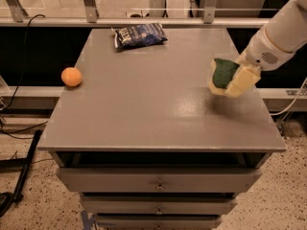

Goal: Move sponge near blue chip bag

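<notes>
Gripper hangs over the right edge of the tabletop, about midway along it, closed on the sponge. Sponge is tilted up on edge, green face toward the left, clear of the surface, with a soft shadow on the table below it. Pale fingers clasp the yellow foam side; cannot tell how deep the bite goes. Arm comes in from beyond the right edge.

Bag lies flat at the far edge, left of centre, well apart from the sponge. Orange ball sits at the left edge, alone.

Risks, as judged:
- Foam is soft and the grip looks off to one side, so a quick swing toward the far edge could let the sponge twist or slip out short of the bag.
- Setting down too close could shove the light bag off the far edge.
- Ball seems out of the likely path.
</notes>
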